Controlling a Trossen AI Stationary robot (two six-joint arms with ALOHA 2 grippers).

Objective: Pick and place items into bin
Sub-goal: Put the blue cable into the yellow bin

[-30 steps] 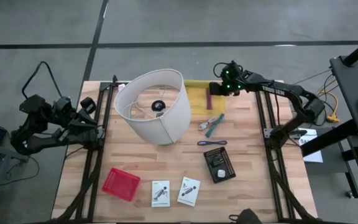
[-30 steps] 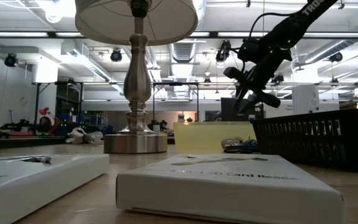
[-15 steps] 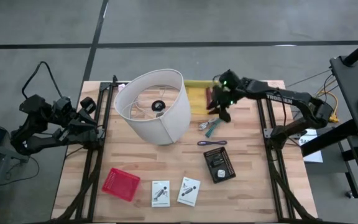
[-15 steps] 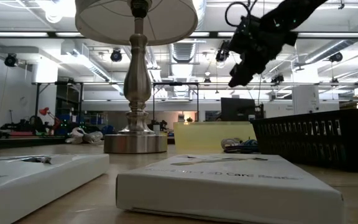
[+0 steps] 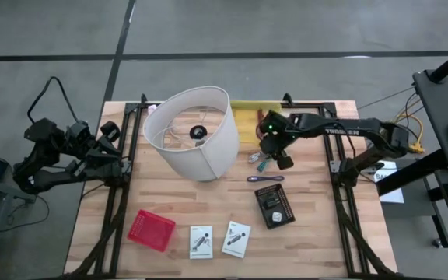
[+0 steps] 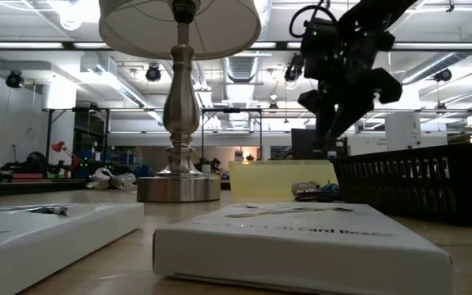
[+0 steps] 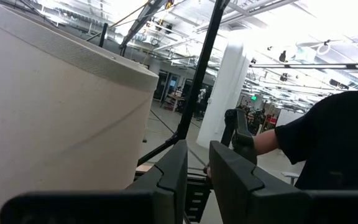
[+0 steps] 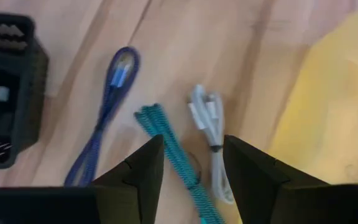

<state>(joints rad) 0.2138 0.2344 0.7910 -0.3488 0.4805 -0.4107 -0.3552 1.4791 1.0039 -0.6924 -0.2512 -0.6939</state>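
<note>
Since a second ago your right hand [image 5: 269, 153] has swung off the yellow pad [image 5: 247, 121] at the counter's [image 5: 169, 198] far edge and come forward over the loose cables beside the white lampshade [image 5: 195, 132]. It hangs above them, touching nothing, fingers [image 8: 132, 171] apart with the teal cable [image 8: 169, 146] and the white cable [image 8: 209, 127] showing on the wood between them. The purple cable [image 5: 265, 179] lies just nearer you, and the dark bin [image 5: 274, 207] sits nearer still, with small things already in it. The two white cards [image 5: 219, 240] lie side by side at the counter's near edge, beside the red basket [image 5: 151, 229]. Your left hand [image 7: 194, 177] waits off the counter's left side, fingers a narrow gap apart and holding nothing.
</note>
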